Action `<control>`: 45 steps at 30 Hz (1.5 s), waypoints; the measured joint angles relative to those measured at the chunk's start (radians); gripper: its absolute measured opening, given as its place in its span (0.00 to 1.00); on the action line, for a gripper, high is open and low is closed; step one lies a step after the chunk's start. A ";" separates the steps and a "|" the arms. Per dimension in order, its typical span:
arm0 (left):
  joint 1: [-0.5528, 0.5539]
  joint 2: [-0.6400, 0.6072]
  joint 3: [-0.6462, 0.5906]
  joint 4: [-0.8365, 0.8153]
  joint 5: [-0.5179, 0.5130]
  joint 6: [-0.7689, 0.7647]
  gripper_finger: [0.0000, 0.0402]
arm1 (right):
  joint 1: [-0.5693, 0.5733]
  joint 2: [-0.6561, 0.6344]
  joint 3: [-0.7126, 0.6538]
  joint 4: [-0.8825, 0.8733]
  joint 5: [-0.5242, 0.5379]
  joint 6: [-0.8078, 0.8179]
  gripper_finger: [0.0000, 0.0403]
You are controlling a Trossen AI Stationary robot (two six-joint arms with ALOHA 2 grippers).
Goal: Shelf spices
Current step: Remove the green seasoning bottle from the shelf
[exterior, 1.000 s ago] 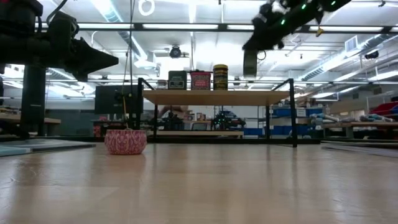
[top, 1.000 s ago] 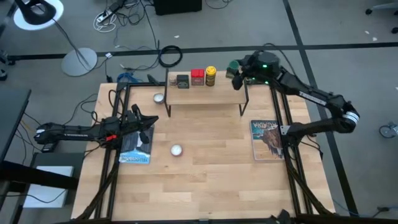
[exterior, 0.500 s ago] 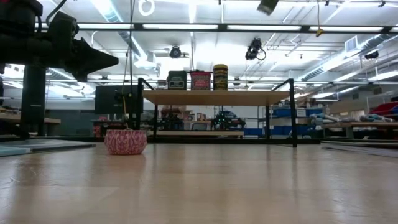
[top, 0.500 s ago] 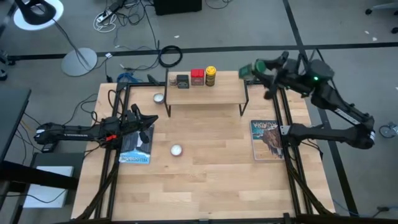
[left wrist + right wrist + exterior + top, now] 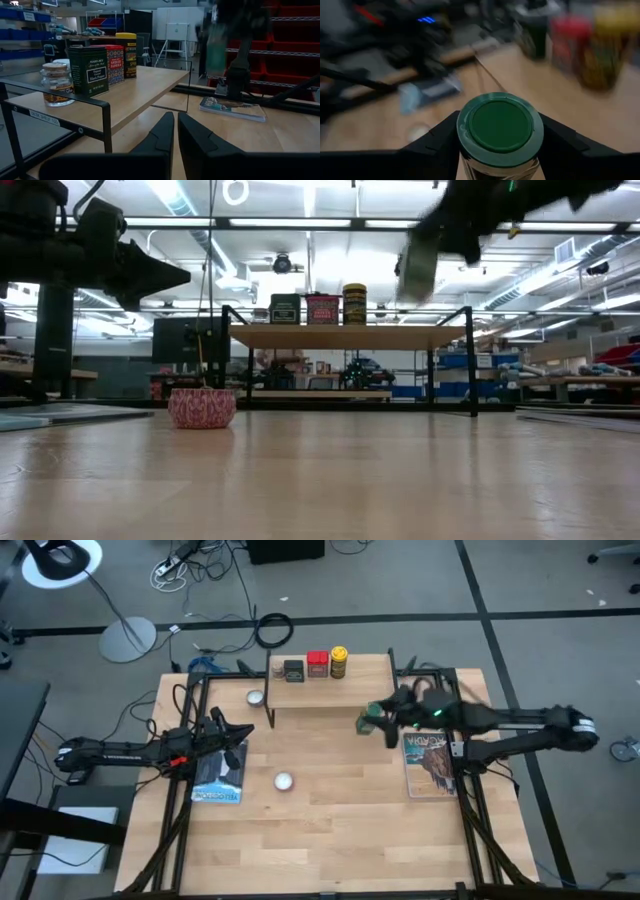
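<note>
— Where's the green-capped jar (image 5: 500, 132)?

— Pinched in the right end effector (image 5: 374, 718), in the air by the shelf's (image 5: 330, 690) front right corner. The right wrist view shows its cap face-on between both fingers; from above it blurs, long axis unclear.

— And the left end effector (image 5: 175, 131)?

— Fingers pressed together over the table (image 5: 340, 810), well up on the left. Its wrist view shows the tins upright.
</note>
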 joint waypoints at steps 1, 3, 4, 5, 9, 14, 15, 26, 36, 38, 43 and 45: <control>0.000 0.000 0.000 0.000 0.000 -0.006 0.07 | 0.005 0.018 -0.033 0.043 0.026 0.009 0.51; 0.000 0.000 0.000 0.000 0.000 -0.010 0.07 | 0.014 0.052 -0.082 0.127 0.055 0.035 0.51; 0.000 0.000 0.000 0.000 0.000 -0.012 0.07 | 0.018 0.070 -0.099 0.154 0.063 0.051 0.51; 0.000 0.000 0.000 0.000 0.000 -0.012 0.07 | 0.022 0.089 -0.113 0.163 0.073 0.067 0.51; 0.000 0.000 0.000 -0.001 -0.001 -0.012 0.07 | 0.064 0.168 -0.131 0.157 0.106 0.078 0.51; 0.000 0.000 0.000 -0.001 -0.001 -0.013 0.07 | 0.106 0.257 -0.130 0.161 0.144 0.090 0.51; 0.000 0.000 0.000 -0.001 -0.001 -0.014 0.07 | 0.112 0.273 -0.130 0.164 0.160 0.096 0.51; 0.000 0.000 0.000 -0.001 -0.001 -0.016 0.07 | 0.156 0.430 -0.129 0.293 0.195 0.105 0.51; 0.000 0.000 0.000 -0.002 -0.001 -0.017 0.07 | 0.156 0.464 -0.129 0.371 0.183 0.044 0.57; 0.000 0.000 0.000 -0.002 -0.001 -0.017 0.07 | 0.159 0.460 -0.129 0.371 0.183 0.028 0.57; 0.000 0.000 0.000 -0.003 -0.001 -0.017 0.07 | 0.172 0.459 -0.129 0.390 0.183 0.011 0.59; 0.000 0.000 0.000 -0.004 -0.001 -0.017 0.07 | 0.177 0.459 -0.129 0.393 0.183 0.011 0.62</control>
